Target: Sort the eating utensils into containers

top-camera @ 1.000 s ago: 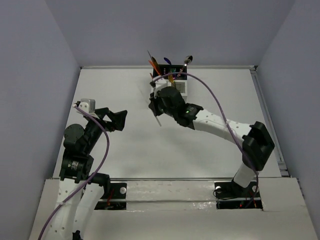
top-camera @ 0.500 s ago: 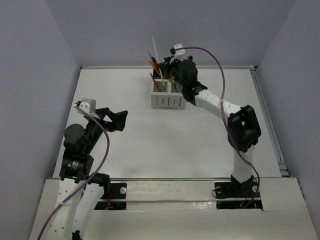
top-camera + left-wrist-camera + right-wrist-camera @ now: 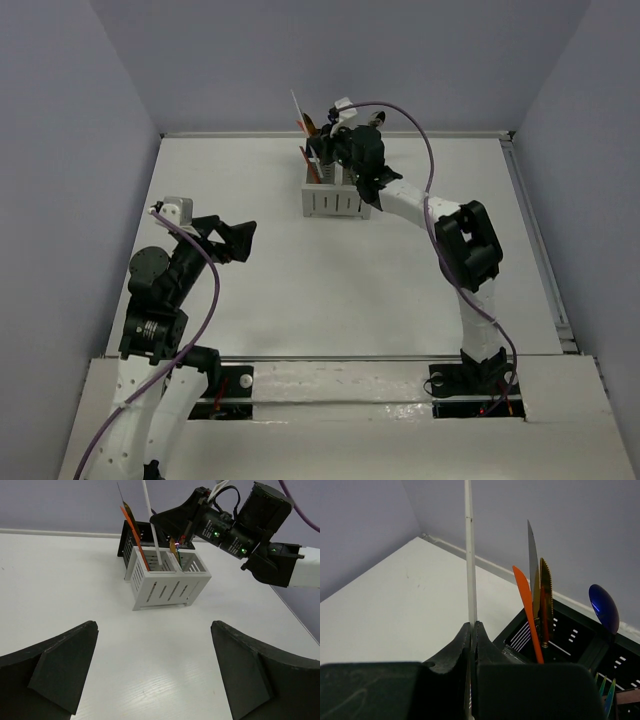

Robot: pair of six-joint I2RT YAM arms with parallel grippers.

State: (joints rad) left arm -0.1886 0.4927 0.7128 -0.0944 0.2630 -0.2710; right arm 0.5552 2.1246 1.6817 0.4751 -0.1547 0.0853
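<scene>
Arms of a two-armed robot stand at 6 o'clock on a white desk [image 3: 300, 300]. The right arm stretches across to 12 o'clock, where a white slatted caddy [image 3: 167, 587] stands near the back wall. A black box [image 3: 134, 534] sits just behind the caddy.

The right hand [image 3: 471, 628] hovers over the caddy with its two fingers pinched tightly on a pale chopstick [image 3: 468, 555]. The chopstick stands nearly upright and rises well above the fingers. Seen from the left wrist, its lower end dips into the caddy's compartment at 9 o'clock, beside a slanting orange stick [image 3: 136, 542].

Seen from the right wrist, more cutlery stands in dark slotted compartments at 3 o'clock of the chopstick: an orange utensil [image 3: 527, 611], a silver knife blade [image 3: 532, 555], a gold serrated knife [image 3: 546, 587] and a blue spoon [image 3: 603, 607].

The left hand [image 3: 244, 241] hangs at 9 o'clock over bare desk, well apart from the caddy. Its fingers [image 3: 57, 667] are spread wide and hold nothing.
</scene>
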